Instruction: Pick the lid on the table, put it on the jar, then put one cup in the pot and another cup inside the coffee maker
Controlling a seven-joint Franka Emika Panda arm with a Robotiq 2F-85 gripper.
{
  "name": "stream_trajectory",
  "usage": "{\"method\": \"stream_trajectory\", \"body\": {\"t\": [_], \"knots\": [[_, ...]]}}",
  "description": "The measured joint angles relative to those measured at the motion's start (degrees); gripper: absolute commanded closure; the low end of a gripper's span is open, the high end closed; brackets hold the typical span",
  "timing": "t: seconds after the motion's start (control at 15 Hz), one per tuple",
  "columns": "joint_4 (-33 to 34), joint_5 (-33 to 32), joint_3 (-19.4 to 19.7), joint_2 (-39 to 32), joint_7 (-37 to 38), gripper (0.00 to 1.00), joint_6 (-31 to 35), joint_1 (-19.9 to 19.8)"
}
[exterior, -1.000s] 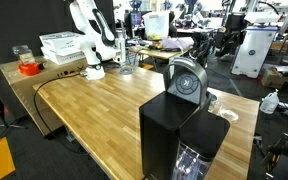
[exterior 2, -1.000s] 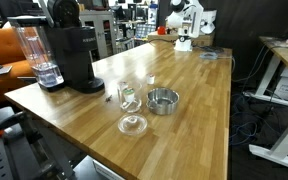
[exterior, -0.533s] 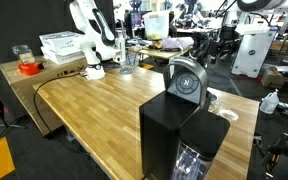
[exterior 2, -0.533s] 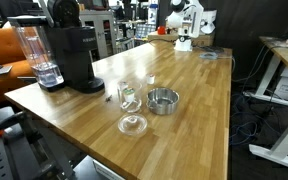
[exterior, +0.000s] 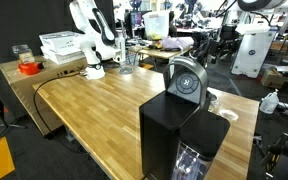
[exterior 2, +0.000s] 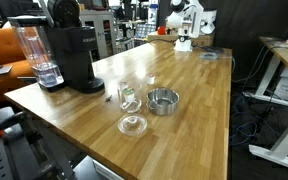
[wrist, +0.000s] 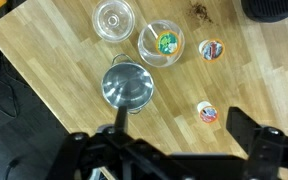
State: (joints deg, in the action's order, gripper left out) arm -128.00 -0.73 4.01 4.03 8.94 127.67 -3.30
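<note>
Wrist view, looking straight down on the wooden table [wrist: 44, 70]: the glass lid [wrist: 112, 18], the open jar [wrist: 161, 43], the steel pot [wrist: 128, 85] with its handle pointing toward me, and two small cups [wrist: 212, 49] [wrist: 208, 112]. My gripper [wrist: 174, 150] hangs above them, jaws spread wide and empty. The exterior views show the coffee maker [exterior 2: 72, 52], upright at the table's end near my arm. My gripper has moved down a little since a second ago.
</note>
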Motion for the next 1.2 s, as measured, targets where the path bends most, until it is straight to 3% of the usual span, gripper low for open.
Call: {"method": "stream_trajectory", "body": {"t": [0.27, 0.87, 1.2], "knots": [[-1.1, -0.09, 1.22, -0.66, 0.01, 0.0, 0.05, -0.89], [-10.63, -0.21, 4.86, -2.38, 1.16, 0.0, 3.05, -3.98], [-10.62, -0.21, 4.74, -2.65, 1.25, 0.0, 3.13, -3.93]]}}
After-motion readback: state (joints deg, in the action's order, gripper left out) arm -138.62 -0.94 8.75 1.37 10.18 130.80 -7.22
